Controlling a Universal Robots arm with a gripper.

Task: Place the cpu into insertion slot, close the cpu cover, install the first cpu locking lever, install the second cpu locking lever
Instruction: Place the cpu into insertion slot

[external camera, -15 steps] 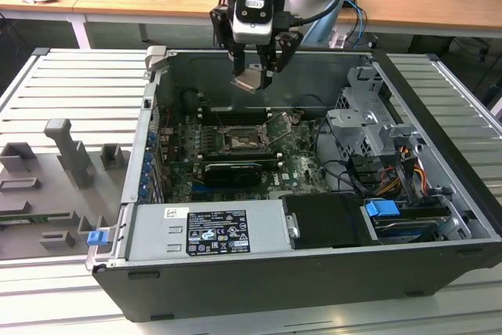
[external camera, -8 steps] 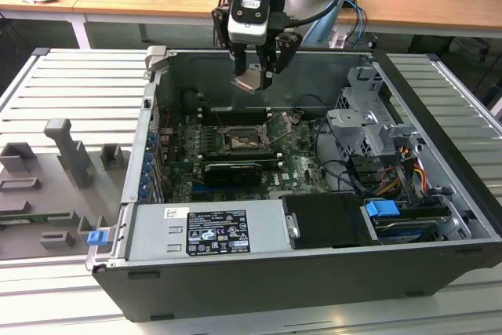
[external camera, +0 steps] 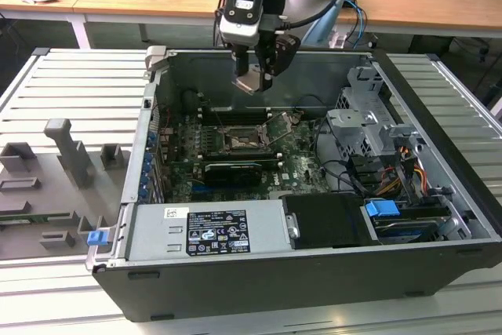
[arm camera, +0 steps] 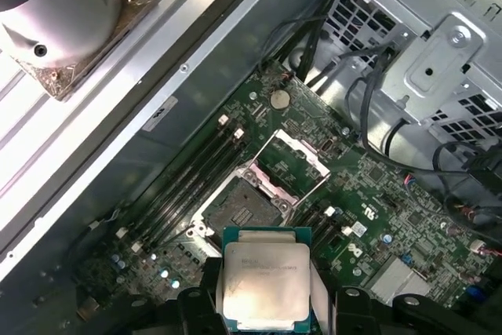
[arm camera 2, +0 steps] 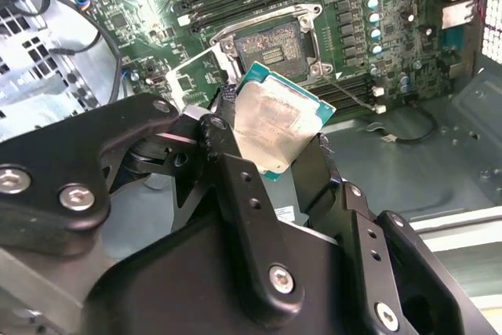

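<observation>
Your gripper [arm camera 2: 273,154] is clamped on the cpu [arm camera: 265,278]. Its black fingers [arm camera 2: 227,154] pinch two opposite edges of the flat square chip, whose dull silvery top has a green rim. You have it in the air over the open socket [arm camera: 239,209]. The thin metal cpu cover [arm camera: 304,152] stands flipped up beside the socket on the green motherboard [external camera: 298,166].

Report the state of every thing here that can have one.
Small flat square silvery-grey cpu: gripped, up in the air, not inserted.
Black gripper: shut on the cpu.
Thin square silvery metal cpu cover: swung open.
Square insertion slot: empty, uncovered.
Dark grey computer case: side open.
</observation>
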